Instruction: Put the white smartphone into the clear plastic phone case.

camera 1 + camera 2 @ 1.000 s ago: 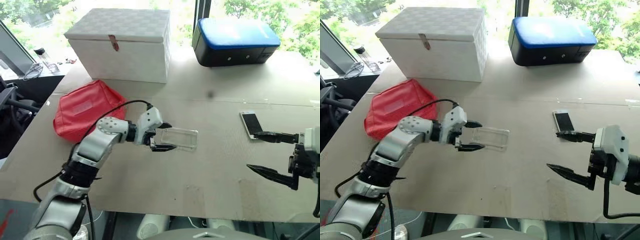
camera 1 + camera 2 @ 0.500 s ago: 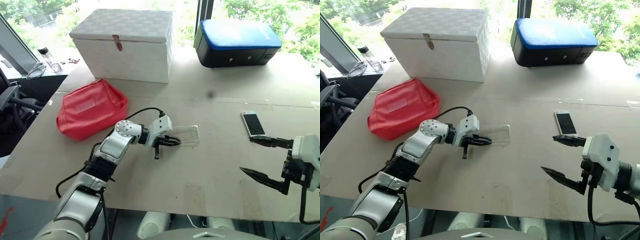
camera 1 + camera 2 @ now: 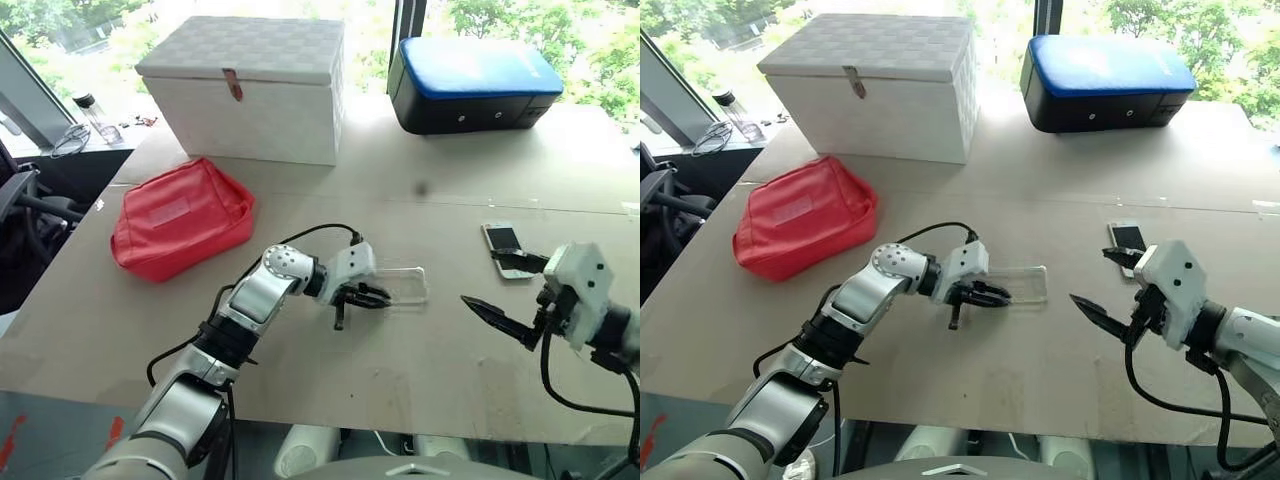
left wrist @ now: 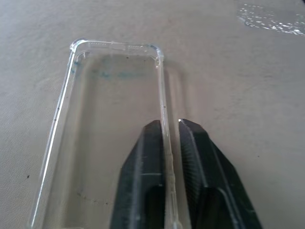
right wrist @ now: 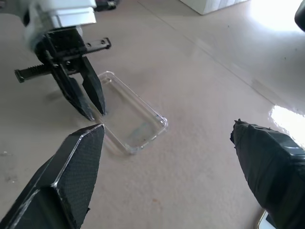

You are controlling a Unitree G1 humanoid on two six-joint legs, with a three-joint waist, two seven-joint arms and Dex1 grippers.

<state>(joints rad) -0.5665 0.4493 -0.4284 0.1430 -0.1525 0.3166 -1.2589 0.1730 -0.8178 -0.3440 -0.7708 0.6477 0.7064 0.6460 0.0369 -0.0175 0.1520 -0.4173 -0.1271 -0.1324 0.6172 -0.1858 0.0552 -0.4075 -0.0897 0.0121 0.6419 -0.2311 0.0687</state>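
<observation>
Phones: I count one white smartphone (image 3: 505, 249), flat on the surface (image 3: 400, 350), beside my right tool (image 3: 507, 293), fingers wide apart.
Cases: one clear plastic phone case (image 4: 109, 133), rim pinched by my left tool (image 4: 170, 125).

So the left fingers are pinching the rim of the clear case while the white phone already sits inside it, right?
Not quite. The left fingers do pinch the rim of the clear case, but the case is empty. The white phone lies apart on the table, by the right gripper; the left eye view shows it.

Red pouch (image 3: 180, 217), blue-topped black case (image 3: 470, 84)
</observation>
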